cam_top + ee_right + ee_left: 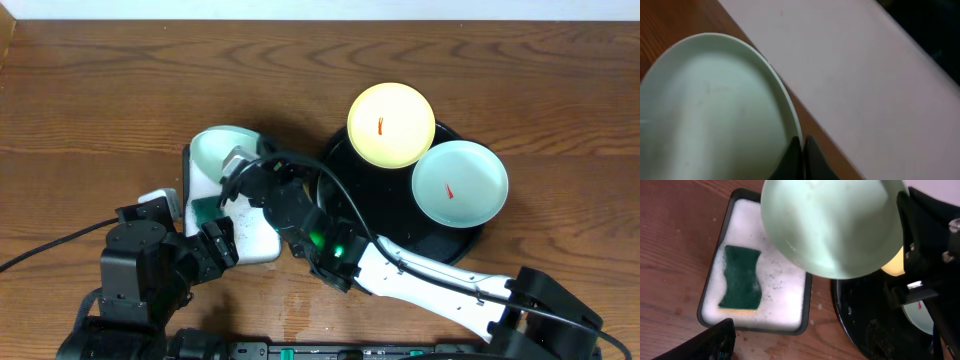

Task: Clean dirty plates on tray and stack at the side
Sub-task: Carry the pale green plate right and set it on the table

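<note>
My right gripper (801,145) is shut on the rim of a pale mint-green plate (710,110) and holds it tilted above the far end of the soapy white tray (258,240). That plate shows in the overhead view (222,150) and, from its underside, in the left wrist view (832,225). A pale yellow plate (390,125) and a second mint plate (460,183), each with a red smear, lie on the black tray (440,238). My left gripper (212,240) is open and empty near the white tray's near edge; one finger (707,341) shows.
A green sponge (740,277) lies in foam on the white dark-rimmed tray (807,297), which sits left of the black tray (870,325). My right arm stretches across the black tray's front left. Bare wooden table lies at the far left and back.
</note>
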